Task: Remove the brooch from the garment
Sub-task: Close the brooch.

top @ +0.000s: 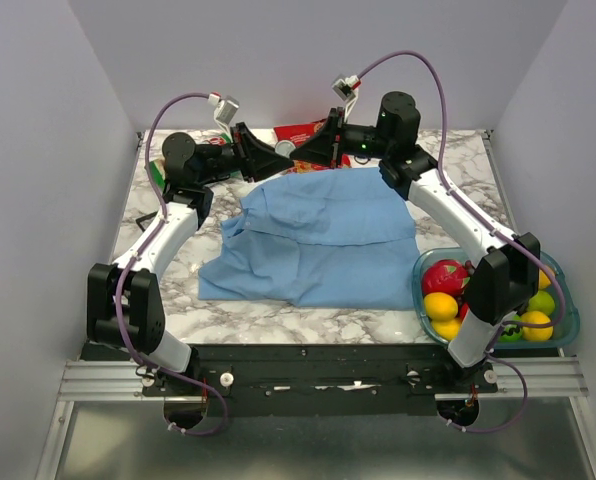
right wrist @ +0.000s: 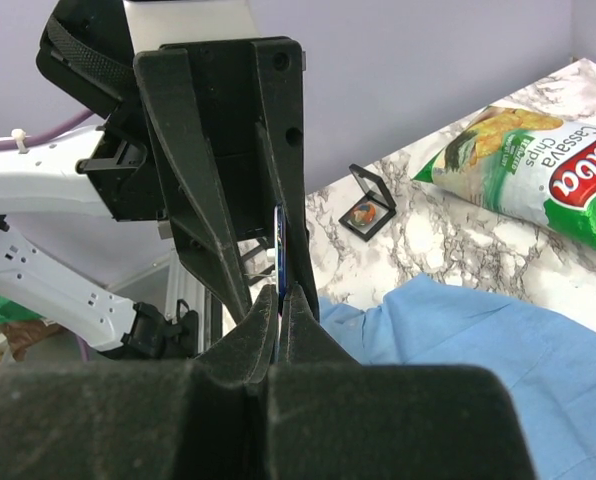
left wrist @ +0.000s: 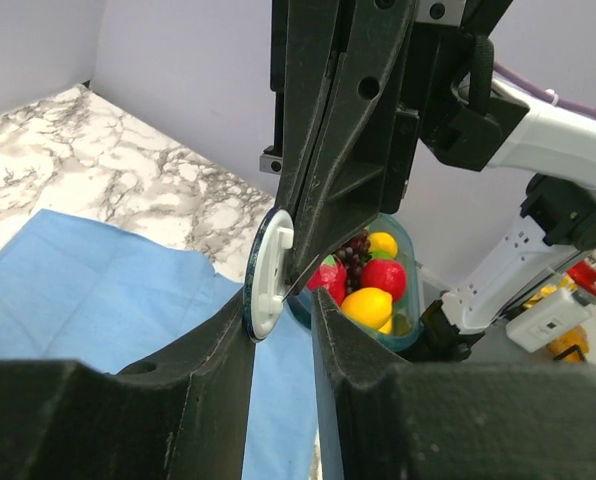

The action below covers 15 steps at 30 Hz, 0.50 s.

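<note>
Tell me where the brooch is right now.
Centre of the left wrist view: the brooch is pinched in the shut right gripper, beside the left gripper, over the far edge of the blue garment.

Robot lab booth (plain lilac walls point(top: 38, 150))

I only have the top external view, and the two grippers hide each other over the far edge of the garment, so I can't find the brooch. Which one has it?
Observer: The right gripper is shut on the brooch, pinching it at its fingertips.
Operator: And the left one?
Observer: The left gripper is open. The brooch sits beside one of its fingertips, with a gap to the other.
Operator: Is any cloth hanging from the brooch?
Observer: In the left wrist view the blue garment lies below the brooch, and no cloth shows on its white back.
</note>
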Each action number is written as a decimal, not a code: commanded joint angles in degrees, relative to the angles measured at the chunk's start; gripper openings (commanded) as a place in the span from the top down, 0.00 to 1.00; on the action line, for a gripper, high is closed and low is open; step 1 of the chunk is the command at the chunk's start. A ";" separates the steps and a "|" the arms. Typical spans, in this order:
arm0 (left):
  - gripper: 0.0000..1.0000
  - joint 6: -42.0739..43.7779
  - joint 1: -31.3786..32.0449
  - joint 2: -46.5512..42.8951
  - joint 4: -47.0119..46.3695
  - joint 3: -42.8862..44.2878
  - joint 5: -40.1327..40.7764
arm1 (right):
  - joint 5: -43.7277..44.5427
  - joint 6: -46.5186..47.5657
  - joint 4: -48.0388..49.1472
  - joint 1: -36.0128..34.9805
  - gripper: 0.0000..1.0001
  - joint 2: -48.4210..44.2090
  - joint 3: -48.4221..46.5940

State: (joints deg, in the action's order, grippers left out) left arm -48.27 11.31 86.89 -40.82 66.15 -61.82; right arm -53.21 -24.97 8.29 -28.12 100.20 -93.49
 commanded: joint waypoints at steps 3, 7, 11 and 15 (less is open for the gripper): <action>0.62 -5.96 -1.55 -0.85 -6.73 0.12 -0.23 | 0.56 1.15 0.41 -0.01 1.00 -0.53 0.68; 0.62 -6.04 -1.64 -0.24 -6.29 0.38 0.21 | 0.04 1.77 0.23 0.08 1.00 -0.45 0.68; 0.63 -5.96 -1.64 0.29 -5.68 1.17 0.30 | -0.75 2.56 0.23 0.08 0.99 -0.45 0.33; 0.66 -4.73 -1.64 0.82 -3.22 2.14 0.74 | -1.54 3.17 0.32 0.08 1.00 -0.71 0.50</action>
State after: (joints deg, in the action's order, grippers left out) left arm -53.65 9.76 86.94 -44.84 66.17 -61.78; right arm -53.36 -23.29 8.29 -28.10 100.20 -93.38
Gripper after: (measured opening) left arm 0.354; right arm 0.014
